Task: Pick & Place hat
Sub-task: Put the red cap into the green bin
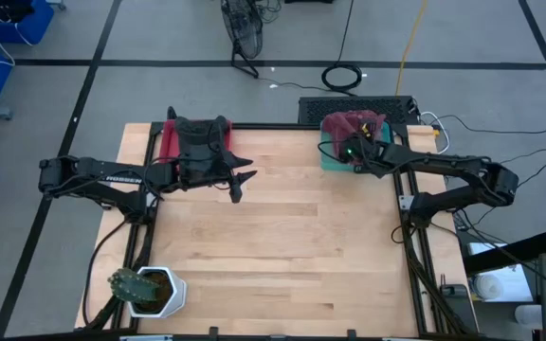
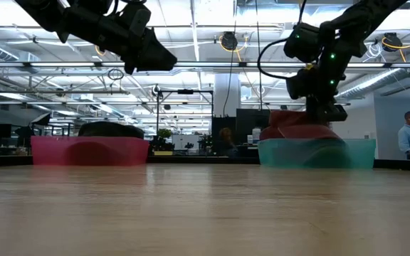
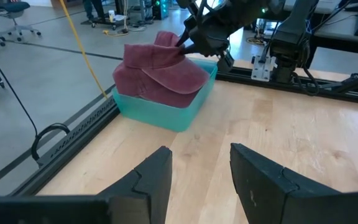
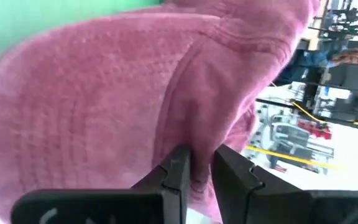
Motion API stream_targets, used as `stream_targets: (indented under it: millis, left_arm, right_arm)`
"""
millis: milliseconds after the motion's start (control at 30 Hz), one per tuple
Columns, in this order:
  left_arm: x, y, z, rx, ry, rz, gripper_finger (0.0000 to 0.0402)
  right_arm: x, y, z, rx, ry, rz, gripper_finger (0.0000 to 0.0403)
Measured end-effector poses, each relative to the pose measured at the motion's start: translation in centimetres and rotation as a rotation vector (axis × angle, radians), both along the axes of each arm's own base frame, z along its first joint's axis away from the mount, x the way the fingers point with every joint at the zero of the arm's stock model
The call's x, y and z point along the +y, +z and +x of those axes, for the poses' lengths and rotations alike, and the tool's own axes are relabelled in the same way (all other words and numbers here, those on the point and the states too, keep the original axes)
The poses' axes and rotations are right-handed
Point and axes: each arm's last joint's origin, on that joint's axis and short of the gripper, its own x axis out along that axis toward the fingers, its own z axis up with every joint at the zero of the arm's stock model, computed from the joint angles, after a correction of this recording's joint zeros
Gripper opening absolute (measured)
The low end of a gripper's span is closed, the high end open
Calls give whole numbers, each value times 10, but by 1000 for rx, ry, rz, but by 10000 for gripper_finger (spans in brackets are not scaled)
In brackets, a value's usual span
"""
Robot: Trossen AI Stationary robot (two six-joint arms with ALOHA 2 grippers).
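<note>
A maroon hat (image 1: pixel 349 125) sits in a teal bin (image 1: pixel 331 159) at the table's far right; the left wrist view shows the hat (image 3: pixel 157 71) filling the bin (image 3: pixel 166 115), its brim over the rim. My right gripper (image 1: pixel 354 152) is on the hat, shut on its cloth (image 4: pixel 201 171). A black hat (image 1: pixel 202 140) lies in a red bin (image 1: pixel 166 142) at the far left. My left gripper (image 1: pixel 238 186) hovers open beside the red bin, raised well above the table (image 2: pixel 148 53). My right gripper pinches a raised fold of the maroon hat's crown (image 4: pixel 197 146) between its two fingers, on the hat's upper side (image 3: pixel 178 50). The fingers come from above, slanting down from the table's right. The hat rests in the teal bin, not lifted.
A potted plant in a white pot (image 1: pixel 150 290) stands at the table's near left corner. A black box and cables (image 1: pixel 358 106) lie beyond the far edge. The wooden tabletop (image 1: pixel 282 237) stretches between the bins and the near edge. A person (image 2: pixel 408 135) stands in the room behind.
</note>
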Motion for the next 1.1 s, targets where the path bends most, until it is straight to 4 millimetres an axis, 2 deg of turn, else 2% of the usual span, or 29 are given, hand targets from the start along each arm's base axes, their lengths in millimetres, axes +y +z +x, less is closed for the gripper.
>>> stream_targets:
  millis: [200,433,567,667,833,933,1000,1100]
  left_arm:
    - [0,-1,0,11,0,-3,166]
    - [0,-1,0,10,1,-4,166]
    - [0,-1,0,15,0,-3,166]
    - [0,-2,0,17,0,-3,166]
    - [0,-2,-1,22,1,-9,166]
    - [0,-2,-1,18,4,-17,166]
    - [0,-2,-1,18,4,-18,166]
    - [0,-2,0,16,4,-18,166]
  right_arm:
    - [0,-1,1,-71,-10,31,63]
    - [2,2,3,-90,-43,-17,116]
    - [11,15,0,-124,-59,-105,134]
    - [21,30,-5,-258,-68,-130,136]
    - [37,51,-20,-646,-70,34,129]
    - [44,56,-28,-856,-131,189,124]
    - [48,53,-32,-932,-189,311,122]
    - [51,45,-35,-949,-296,438,118]
